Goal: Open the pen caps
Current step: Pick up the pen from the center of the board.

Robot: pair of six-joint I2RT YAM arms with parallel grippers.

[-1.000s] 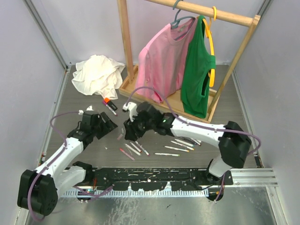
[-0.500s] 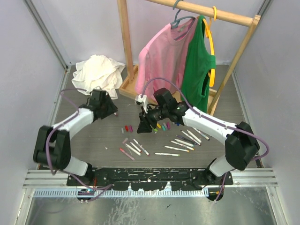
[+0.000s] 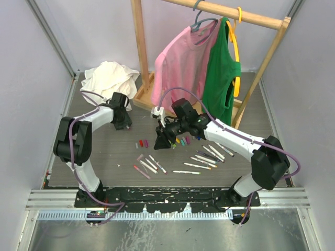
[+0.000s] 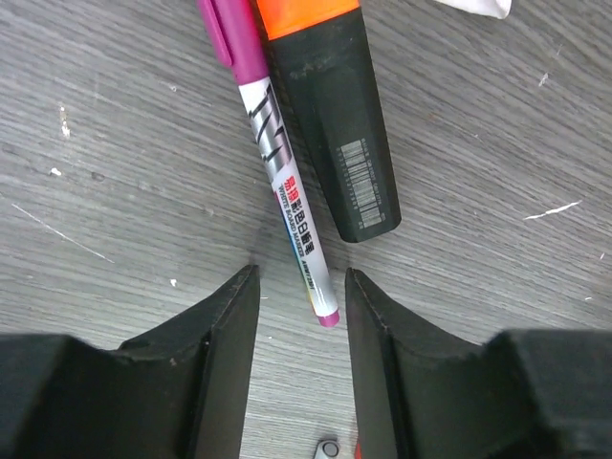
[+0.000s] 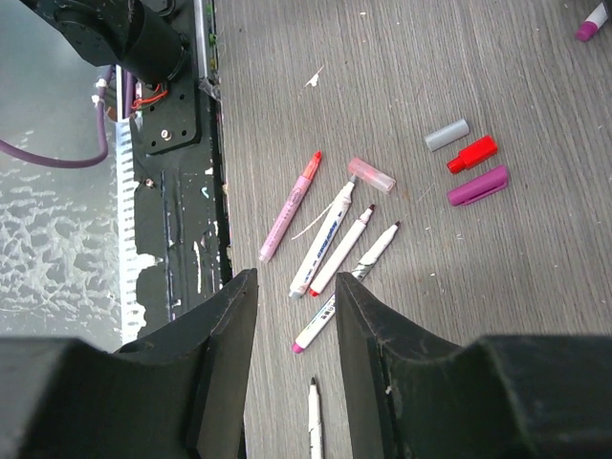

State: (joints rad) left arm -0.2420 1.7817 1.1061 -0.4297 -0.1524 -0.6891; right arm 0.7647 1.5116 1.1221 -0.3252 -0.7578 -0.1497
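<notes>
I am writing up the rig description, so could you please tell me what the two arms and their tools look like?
The left arm and right arm have white link shells with black joints, and a purple cable loops along each. The left tool and right tool each end in two matte black, wedge-shaped fingers.

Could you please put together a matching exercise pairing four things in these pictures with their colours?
Things:
1 crumpled cloth
2 right-hand hanging top
3 stubby marker
4 loose cap between the grey cap and the purple cap

Colours:
A red
B white
C green
D black and orange

Pairs: 1-B, 2-C, 3-D, 4-A
</notes>
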